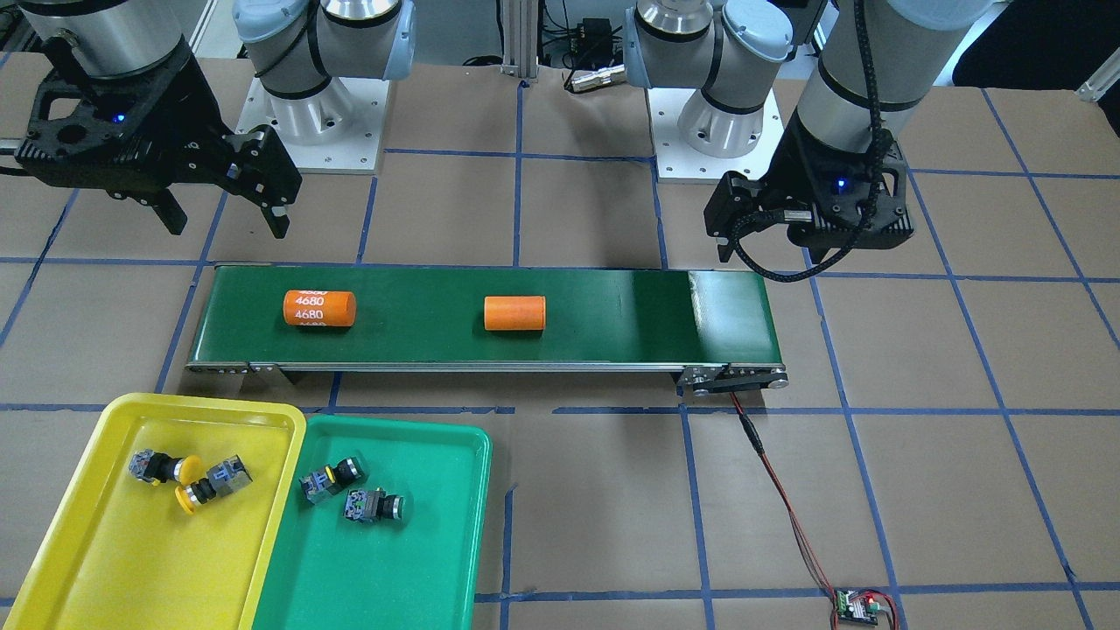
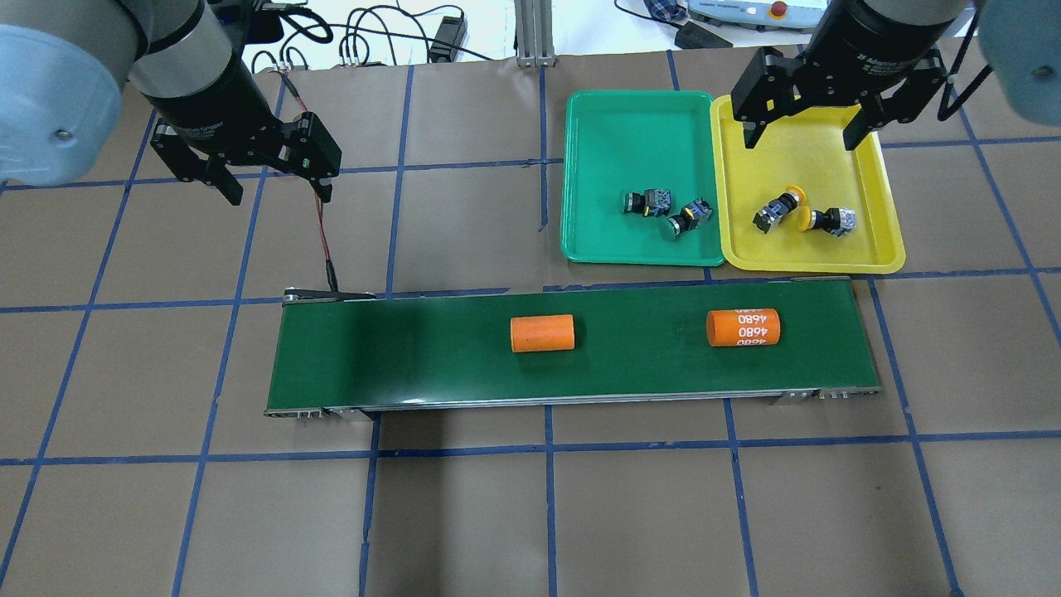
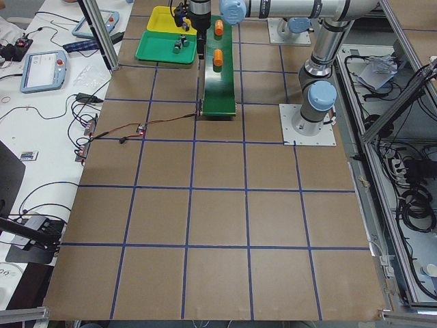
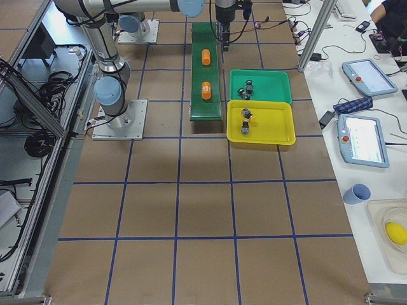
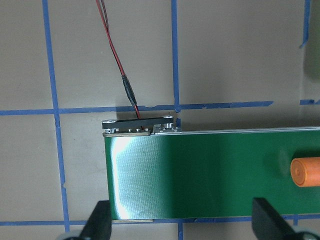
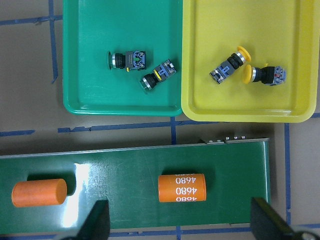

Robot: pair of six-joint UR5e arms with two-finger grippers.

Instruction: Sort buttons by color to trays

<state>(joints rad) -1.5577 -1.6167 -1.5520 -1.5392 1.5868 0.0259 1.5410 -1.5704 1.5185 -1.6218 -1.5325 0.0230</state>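
Yellow tray (image 6: 280, 30) with 2 buttons (image 6: 227, 67), green tray (image 6: 100, 25) with 2

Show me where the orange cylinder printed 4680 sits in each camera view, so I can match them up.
Front-facing: 4680 cylinder on the belt, left part.
Overhead: belt's right part.
Exterior left: farther of two orange cylinders, top centre.
Exterior right: nearer of the two.
Left wrist: not in it; only the plain cylinder shows, cut off.
Right wrist: bottom centre.
Shared landmark: yellow tray, beside that belt end.
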